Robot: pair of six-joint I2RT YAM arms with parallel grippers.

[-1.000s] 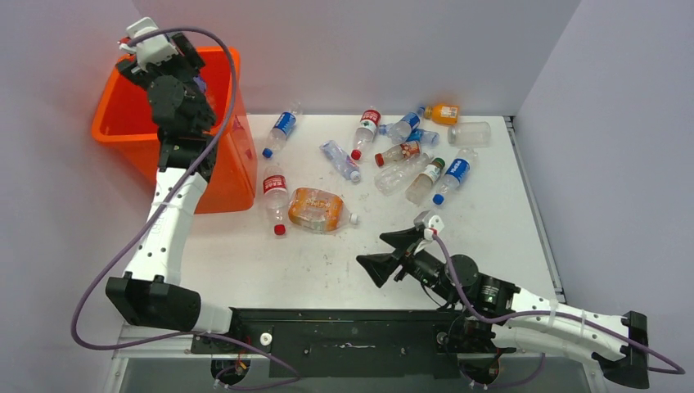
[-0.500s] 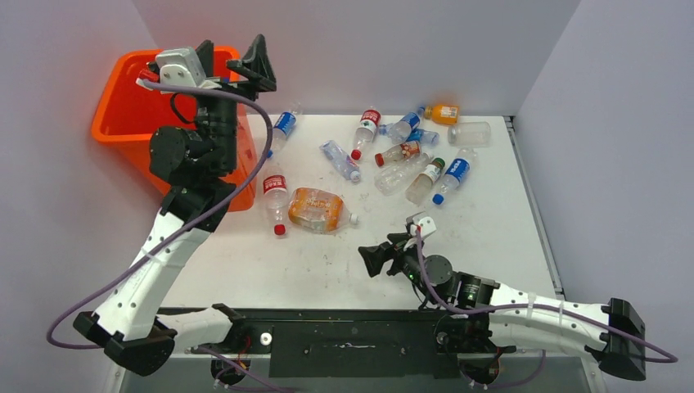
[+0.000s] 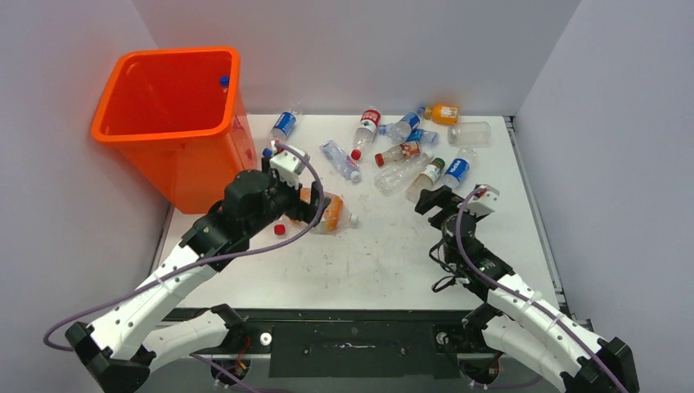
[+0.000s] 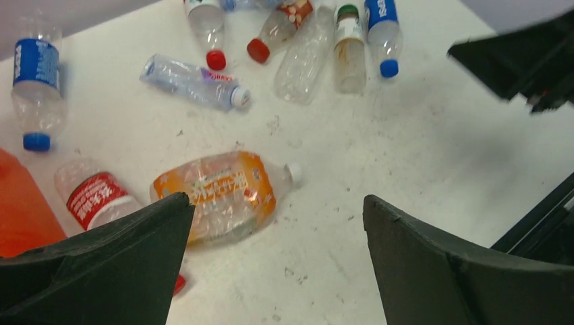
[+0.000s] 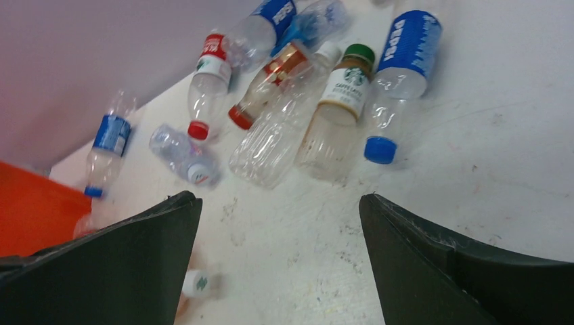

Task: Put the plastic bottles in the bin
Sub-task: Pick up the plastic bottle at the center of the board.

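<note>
Both my grippers are empty, jaws spread wide. My left gripper [image 4: 275, 198] hangs over the crushed orange-labelled bottle [image 4: 216, 193] near the middle of the table [image 3: 368, 254]. My right gripper [image 5: 279, 197] faces the heap to the right, where a green-capped Starbucks bottle [image 5: 338, 88] lies beside a blue-labelled Pepsi bottle [image 5: 406, 47]. A dozen or so plastic bottles [image 3: 366, 131] lie loose, mostly toward the far side. In the orange bin [image 3: 168, 133], far left, I see only one blue cap [image 3: 224, 80], so I judge most of the job undone.

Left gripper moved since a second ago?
Yes. The left gripper was up over the bin; now it is down and to the right of the bin, open over the crushed orange bottle.
</note>
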